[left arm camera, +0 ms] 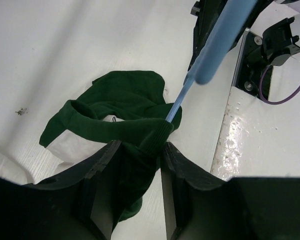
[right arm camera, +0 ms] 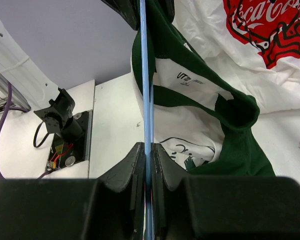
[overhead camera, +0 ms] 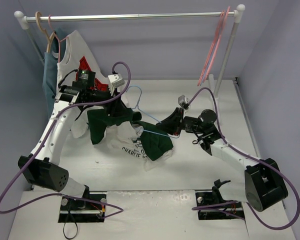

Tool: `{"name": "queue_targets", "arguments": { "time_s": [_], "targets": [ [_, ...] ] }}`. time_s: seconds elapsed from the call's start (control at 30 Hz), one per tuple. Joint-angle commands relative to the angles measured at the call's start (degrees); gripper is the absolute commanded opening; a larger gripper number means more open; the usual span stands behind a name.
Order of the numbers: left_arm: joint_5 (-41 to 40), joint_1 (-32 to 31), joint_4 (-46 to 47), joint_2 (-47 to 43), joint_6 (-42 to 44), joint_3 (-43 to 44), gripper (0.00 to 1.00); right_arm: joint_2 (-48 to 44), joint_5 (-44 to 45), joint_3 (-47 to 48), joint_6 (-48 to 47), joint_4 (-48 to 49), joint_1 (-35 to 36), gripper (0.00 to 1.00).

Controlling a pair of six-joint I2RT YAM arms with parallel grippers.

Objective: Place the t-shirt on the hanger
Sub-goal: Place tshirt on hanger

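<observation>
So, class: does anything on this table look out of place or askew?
The white raglan t-shirt with dark green sleeves hangs bunched from the left gripper, with the thin light blue wire hanger poking slantwise into its collar.

Bright, even, diffuse light falls from above in all 3 views. In the top view the arms throw only faint, soft-edged shadows on the tabletop [overhead camera: 190, 172]. The left wrist view has a patch of glare on that surface at right, and the hanger [left arm camera: 225, 35] near the lens is a thick blue blur. The left tool [left arm camera: 140, 147] and right tool [right arm camera: 147, 149] read as dark, soft masses; the t-shirt [left arm camera: 125, 100] is sharp.
</observation>
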Motion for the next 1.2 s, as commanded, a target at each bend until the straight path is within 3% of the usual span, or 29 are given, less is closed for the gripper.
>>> {"name": "queue_targets", "arguments": {
  "time_s": [0.0, 0.13, 0.23, 0.37, 0.43, 0.47, 0.67, 0.87, 1.17],
  "targets": [
    [5.2, -1.4, 1.0, -2.1, -0.7, 0.8, 0.35, -0.4, 0.4, 5.0, 0.7, 7.8, 0.2, 0.0],
    [5.1, -2.2, 1.2, -2.4, -1.2, 0.3, 0.33, 0.5, 0.8, 5.8, 0.7, 7.1, 0.4, 0.0],
    [4.4, -2.7, 1.7, -3.0, -1.6, -0.6, 0.22, 1.9, 1.6, 6.5, 0.0, 4.3, 0.5, 0.0],
    [2.3, -2.8, 3.3, -5.0, -2.1, -2.5, 0.01, 1.6, 4.6, 7.4, -2.5, -1.7, 0.4, 0.07],
    [0.8, -2.8, 4.8, -7.4, -2.7, -4.2, 0.0, 0.6, 7.1, 7.7, -4.8, -6.2, 0.4, 0.11],
    [-0.1, -2.8, 6.5, -8.2, -2.8, -6.3, 0.0, 0.2, 8.3, 7.9, -5.5, -8.1, 0.3, 0.2],
    [-4.8, -2.8, 11.2, -17.1, -2.0, -15.5, 0.0, -4.5, 18.4, 11.8, -9.7, -23.3, 0.1, 0.47],
    [-6.2, -2.8, 12.5, -25.7, -0.9, -25.2, 0.0, -8.0, 21.0, 16.3, -10.2, -32.1, 0.1, 0.6],
    [-8.3, -2.9, 14.0, -31.3, -1.5, -34.3, 0.0, -8.1, 21.0, 21.6, -9.3, -37.7, 0.1, 0.64]
  ]
}}
